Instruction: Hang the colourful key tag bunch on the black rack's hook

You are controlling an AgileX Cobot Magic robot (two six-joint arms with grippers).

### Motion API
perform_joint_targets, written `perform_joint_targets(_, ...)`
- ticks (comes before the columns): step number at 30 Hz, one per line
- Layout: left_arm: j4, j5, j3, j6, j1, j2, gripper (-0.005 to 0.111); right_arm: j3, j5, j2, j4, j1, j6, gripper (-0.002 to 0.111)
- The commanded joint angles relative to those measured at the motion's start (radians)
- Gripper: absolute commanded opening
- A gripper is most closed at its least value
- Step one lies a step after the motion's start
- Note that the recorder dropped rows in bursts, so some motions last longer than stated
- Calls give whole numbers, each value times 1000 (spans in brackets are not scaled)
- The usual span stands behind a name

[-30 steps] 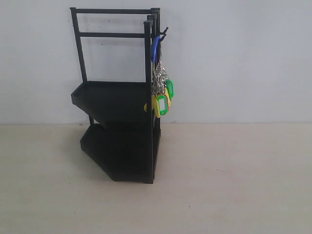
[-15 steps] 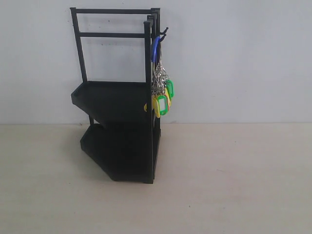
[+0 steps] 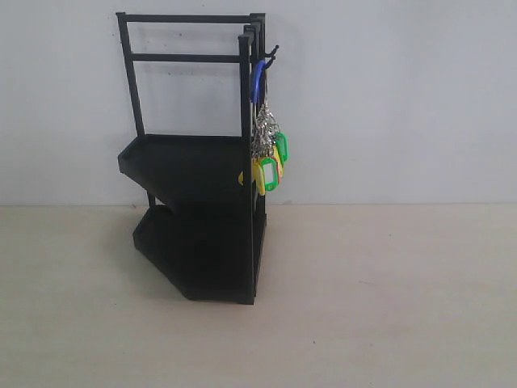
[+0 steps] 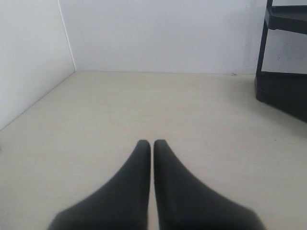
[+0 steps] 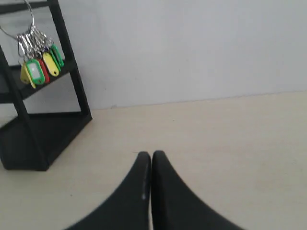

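The black rack (image 3: 202,218) stands against the white wall. From the hook (image 3: 271,55) at its top right corner post hangs the colourful key tag bunch (image 3: 268,162), its blue-sleeved ring over the hook and the green and yellow tags dangling beside the post. The right wrist view shows the key tag bunch (image 5: 41,64) on the rack (image 5: 43,129), well away from my right gripper (image 5: 151,154), which is shut and empty over the table. My left gripper (image 4: 152,142) is shut and empty too, with the rack's edge (image 4: 283,91) off to one side. Neither gripper appears in the exterior view.
A white wall runs behind the rack, and a side wall (image 4: 29,62) shows in the left wrist view. The beige tabletop (image 3: 380,307) spreads in front of and beside the rack.
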Motion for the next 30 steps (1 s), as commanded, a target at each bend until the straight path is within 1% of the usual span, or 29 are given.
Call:
perform_joint_targets(1, 0, -3, -2, -6, -1, 4, 4, -1, 59, -7, -75, -8, -11, 0)
perform_joint_targets(6, 0, -3, -2, -6, -1, 4, 4, -1, 216, -7, -98, -8, -20, 0)
perform_joint_targets(30, 0, -3, -2, -6, -1, 4, 4, -1, 207, -7, -98, -8, -20, 0)
